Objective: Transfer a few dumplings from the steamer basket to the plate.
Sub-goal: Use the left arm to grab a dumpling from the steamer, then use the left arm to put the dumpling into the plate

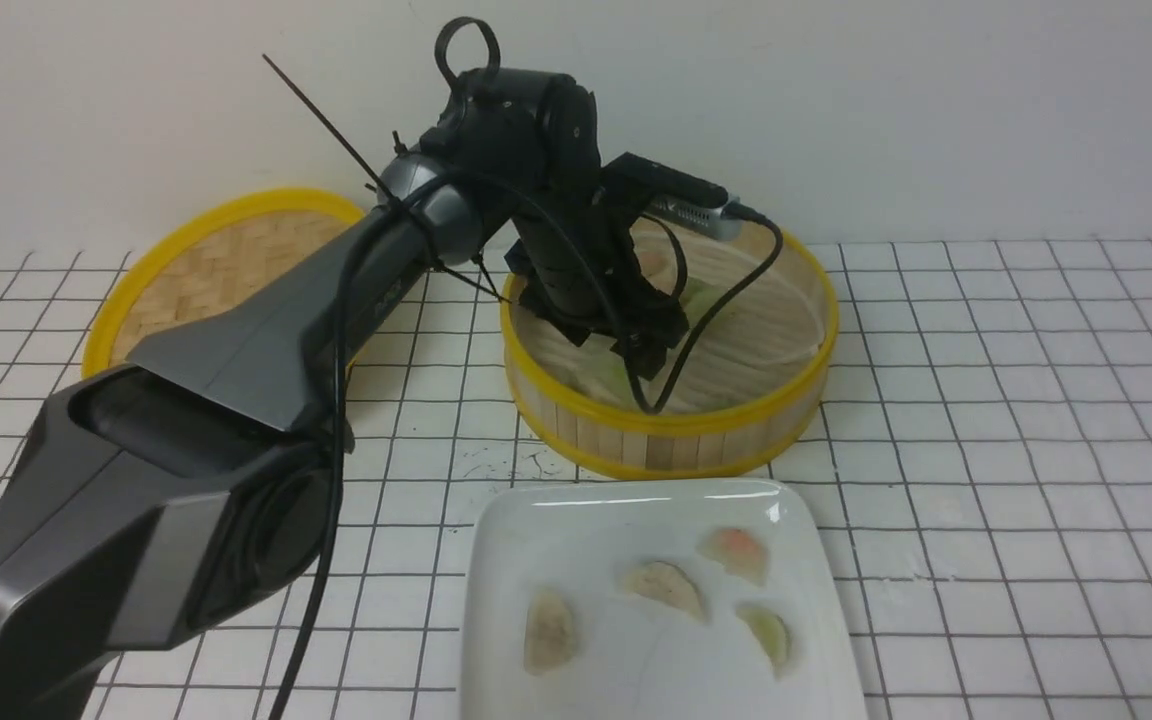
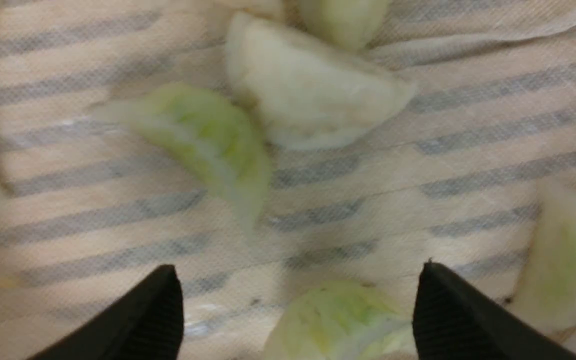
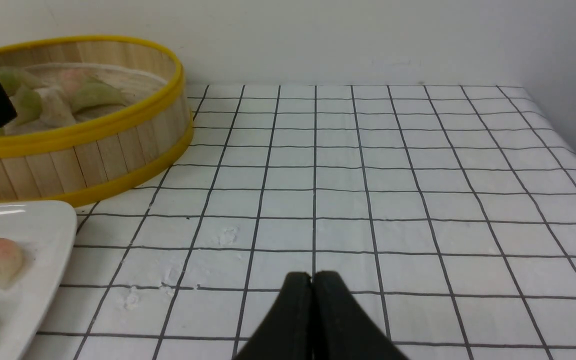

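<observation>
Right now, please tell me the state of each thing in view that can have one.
Steamer basket: uncovered, dumplings inside.
Lid: off, lying beside the basket.
Plate: holds four dumplings.
Left end effector: open, inside the basket, over a green dumpling.
Right end effector: shut, empty.

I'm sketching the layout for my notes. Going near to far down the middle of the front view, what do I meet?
Plate holding four dumplings → steamer basket, with the left claw reaching into it → back wall. The lid is left out; its depth overlaps the basket's.
</observation>
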Robot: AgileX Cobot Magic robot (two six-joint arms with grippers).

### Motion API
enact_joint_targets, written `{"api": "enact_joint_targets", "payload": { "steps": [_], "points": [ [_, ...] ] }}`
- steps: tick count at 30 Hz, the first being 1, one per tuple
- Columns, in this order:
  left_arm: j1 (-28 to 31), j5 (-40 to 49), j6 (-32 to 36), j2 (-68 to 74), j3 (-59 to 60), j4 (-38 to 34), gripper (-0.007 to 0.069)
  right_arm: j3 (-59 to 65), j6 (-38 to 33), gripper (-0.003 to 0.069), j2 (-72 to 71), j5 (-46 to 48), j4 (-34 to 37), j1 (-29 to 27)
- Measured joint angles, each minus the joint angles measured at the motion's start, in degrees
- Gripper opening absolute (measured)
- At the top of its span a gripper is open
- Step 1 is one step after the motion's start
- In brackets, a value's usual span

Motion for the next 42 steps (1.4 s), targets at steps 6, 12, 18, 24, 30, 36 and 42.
{"api": "enact_joint_targets", "payload": {
  "steps": [6, 12, 18, 24, 30, 36, 42],
  "points": [
    [-0.37, 0.87, -1.91, 1.06, -0.05, 0.21, 0.044, 0.04, 0.0, -0.0015, 0.0, 0.0, 0.0, 0.0],
    [-0.95, 0.87, -6.77, 1.19, -0.05, -0.32, 0.034, 0.04, 0.0, -0.0015, 0.0, 0.0, 0.0, 0.0],
    [-2.04, 0.8, -4.7, 1.13, -0.59, 1.02, 0.0206, 0.04, 0.0, -0.0015, 0.0, 0.0, 0.0, 0.0],
    [-2.04, 1.09, -5.41, -1.96, -0.33, 2.06, 0.0206, 0.04, 0.0, -0.0015, 0.0, 0.0, 0.0, 0.0],
    [-2.11, 0.87, -8.96, -24.4, 13.82, 1.87, 0.0206, 0.04, 0.0, -0.0015, 0.0, 0.0, 0.0, 0.0],
    [-4.07, 0.99, -9.95, -40.2, 40.88, -1.36, 0.0206, 0.04, 0.0, -0.0015, 0.0, 0.0, 0.0, 0.0],
    [-5.52, 0.42, -9.46, -41.03, 55.41, -1.46, 0.0206, 0.04, 0.0, -0.0015, 0.0, 0.0, 0.0, 0.0]
  ]
}}
